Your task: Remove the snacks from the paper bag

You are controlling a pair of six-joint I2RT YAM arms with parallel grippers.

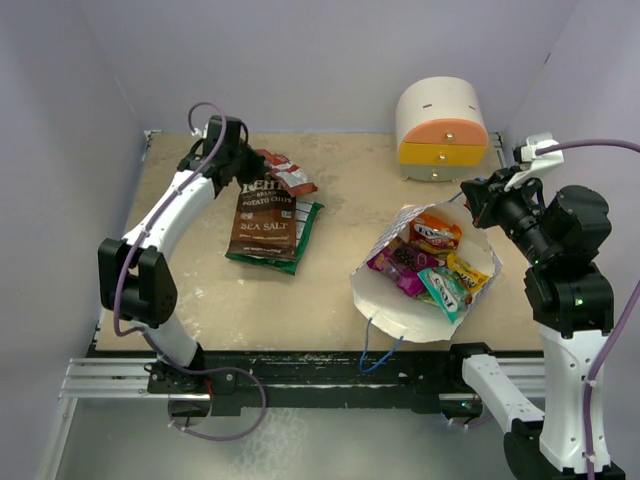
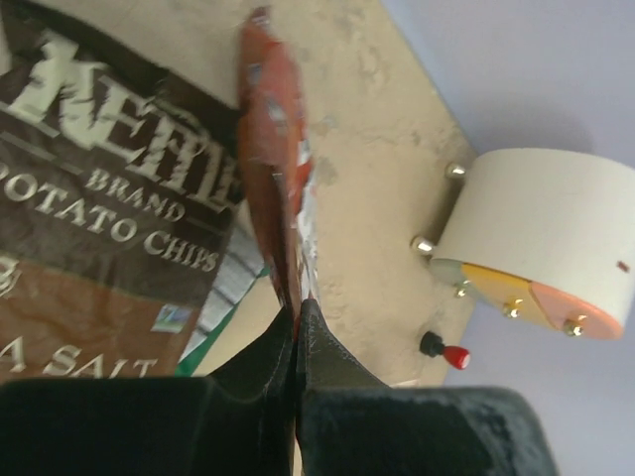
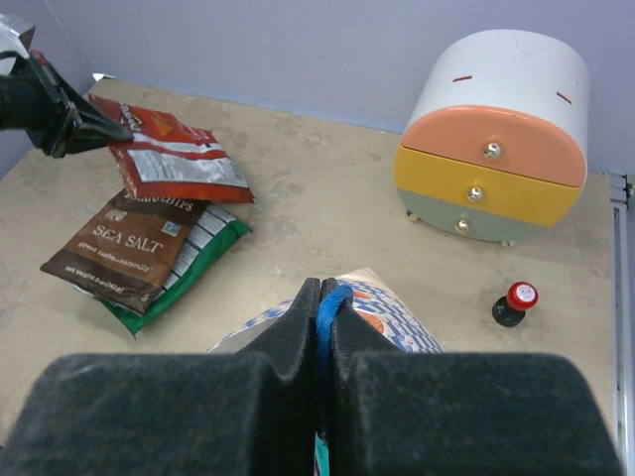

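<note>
- Snacks [image 1: 428,255] mostly lie inside the paper bag [image 1: 388,298], which sits on its side at the right of the bench [image 1: 340,200] with its mouth open to the overhead camera. Orange, magenta, yellow and teal packets show in it.
- Three are already out at the far left. The Kettle bag [image 1: 262,215] lies flat on a green packet [image 1: 308,222], and the red packet [image 1: 287,173] is just beyond them.
- The left fingers [image 2: 298,322] are pinched tight on one edge of the red packet, so it hangs from them. Its free end reaches over the Kettle bag's top edge; whether it touches I cannot tell. My guess is that it is being carried to this pile, which keeps the emptied snacks together and well apart from the paper bag.
- The right fingers [image 3: 319,302] are closed on the blue handle [image 3: 333,305], with the paper bag's checked rim just under them. Holding the handle up probably keeps the mouth spread and stops the light paper sliding while the other arm reaches in.
- The cabinet [image 1: 441,125] stands at the back right, near the paper bag but not touching it.
- Judged from this, the job is under halfway.
</note>
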